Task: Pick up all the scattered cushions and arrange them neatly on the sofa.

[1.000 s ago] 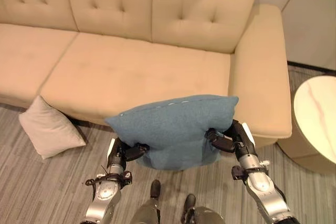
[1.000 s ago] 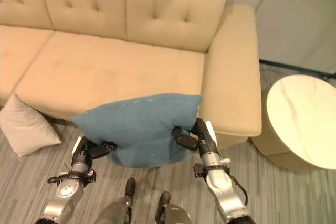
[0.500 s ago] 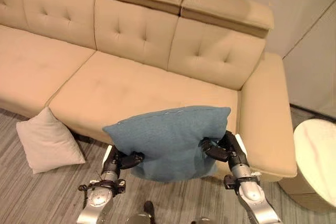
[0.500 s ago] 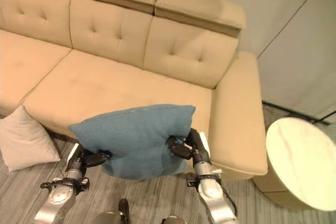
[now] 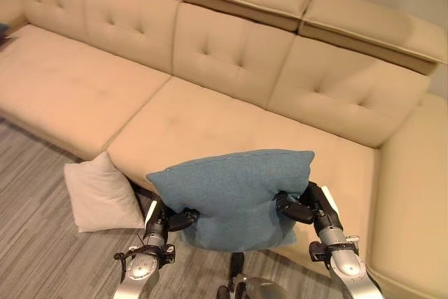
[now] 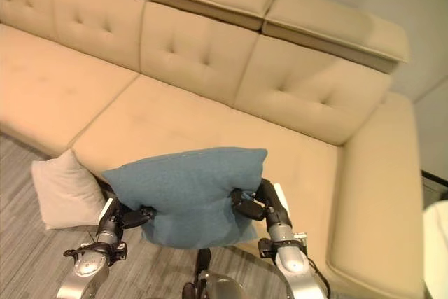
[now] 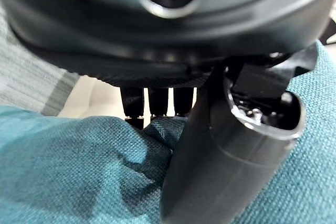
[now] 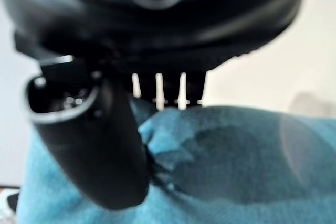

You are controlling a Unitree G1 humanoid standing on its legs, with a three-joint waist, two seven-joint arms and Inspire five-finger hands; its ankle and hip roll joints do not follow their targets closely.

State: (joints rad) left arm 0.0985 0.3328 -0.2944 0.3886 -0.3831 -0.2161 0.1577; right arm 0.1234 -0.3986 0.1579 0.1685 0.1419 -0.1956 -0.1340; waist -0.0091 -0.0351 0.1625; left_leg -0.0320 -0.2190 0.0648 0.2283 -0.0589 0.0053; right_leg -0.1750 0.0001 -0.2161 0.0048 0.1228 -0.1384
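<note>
Thumb pinching blue cushion appears at left wrist.

1. The front edge of the sofa seat is covered by the blue cushion where the cushion is held in front of it.
2. The sofa's far left end and its right arm are cut off by the edges of the left eye view.
3. The fingers of the left hand are partly hidden behind a fold of the cushion in the left wrist view.
4. The right hand is blurred in its wrist view.
5. The white cushion is in view to the left of the left hand.
</note>
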